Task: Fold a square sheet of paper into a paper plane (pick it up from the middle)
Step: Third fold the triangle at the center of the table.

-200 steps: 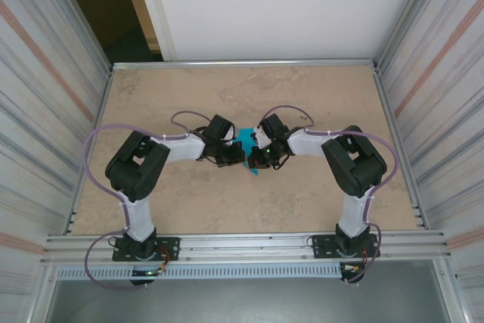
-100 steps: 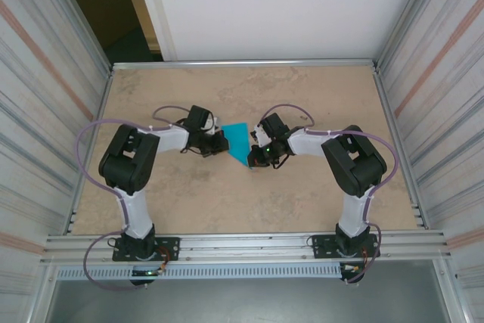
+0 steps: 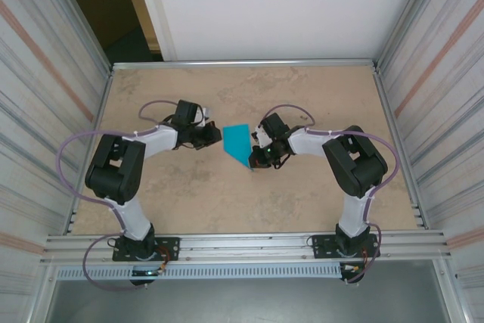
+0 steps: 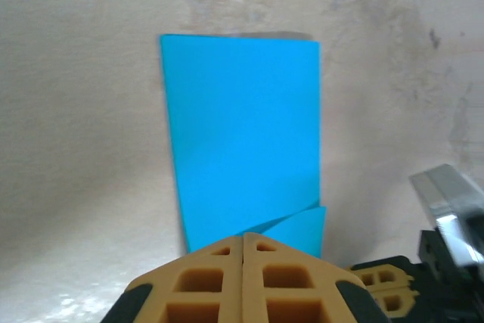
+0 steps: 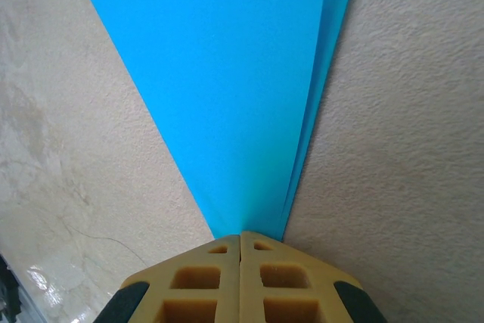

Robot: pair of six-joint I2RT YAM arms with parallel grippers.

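Between the two grippers, on the tan table (image 3: 302, 202), lies the turquoise paper plane (image 3: 237, 144), flat on the surface and partly folded: one straight edge at its far end and two long sides that narrow to a sharp tip at the near end. The left gripper (image 3: 217, 136) sits just beside the plane's left long side, its jaws pressed together with nothing between them; from above a thin strip of table seems to part the fingertips from the paper, though the gap is too fine to be sure. From the left wrist, the paper plane (image 4: 242, 141) stretches straight ahead of the closed yellow fingertips (image 4: 219, 281), its nearest edge hidden behind them, and a small folded flap shows just ahead of the tips and to their right. The right gripper (image 3: 255, 161) is at the plane's pointed end, jaws likewise shut. From the right wrist, the paper plane (image 5: 242, 73) fans out ahead of that gripper, layered along its right edge, and its tip runs down to meet the seam of the closed fingers (image 5: 204, 281). Whether those fingers pinch the tip, press it to the table or merely touch it cannot be told.
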